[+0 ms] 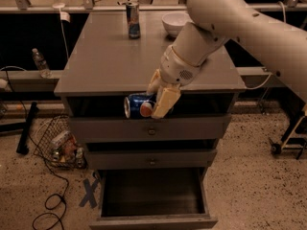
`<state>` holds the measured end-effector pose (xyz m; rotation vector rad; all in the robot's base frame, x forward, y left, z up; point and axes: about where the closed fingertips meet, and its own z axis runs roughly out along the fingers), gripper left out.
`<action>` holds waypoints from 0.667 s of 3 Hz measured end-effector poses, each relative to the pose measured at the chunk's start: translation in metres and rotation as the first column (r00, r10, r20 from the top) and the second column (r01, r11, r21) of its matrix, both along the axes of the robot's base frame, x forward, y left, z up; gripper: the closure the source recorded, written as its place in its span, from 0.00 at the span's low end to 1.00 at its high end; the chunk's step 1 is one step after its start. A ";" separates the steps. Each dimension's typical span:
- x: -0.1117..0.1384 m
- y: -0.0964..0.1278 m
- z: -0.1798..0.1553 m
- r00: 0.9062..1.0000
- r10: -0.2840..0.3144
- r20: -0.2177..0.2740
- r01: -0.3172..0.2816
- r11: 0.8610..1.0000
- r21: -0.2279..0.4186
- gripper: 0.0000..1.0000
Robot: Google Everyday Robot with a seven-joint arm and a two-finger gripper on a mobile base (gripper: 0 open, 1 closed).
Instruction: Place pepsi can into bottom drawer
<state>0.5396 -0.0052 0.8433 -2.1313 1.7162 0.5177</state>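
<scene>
The pepsi can (137, 105) is blue with a red-white logo and lies on its side in my gripper (154, 99). The gripper is shut on it and holds it in the air just past the front edge of the grey cabinet top (105, 66), level with the top drawer's gap. The bottom drawer (152, 194) is pulled open below, a wide dark box with a grey front panel, and it holds nothing. My white arm reaches in from the upper right.
A tall slim blue-silver can (133, 19) and a white bowl (174, 22) stand at the back of the cabinet top. Two shallower drawers with knobs (151, 132) are shut. A wire basket (57, 143) and cables lie on the floor at left.
</scene>
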 end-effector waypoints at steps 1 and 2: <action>-0.001 -0.008 -0.023 0.999 -0.028 -0.027 0.028 1.000 -0.011 1.00; -0.009 -0.019 -0.053 0.996 -0.060 -0.069 0.059 0.998 -0.016 1.00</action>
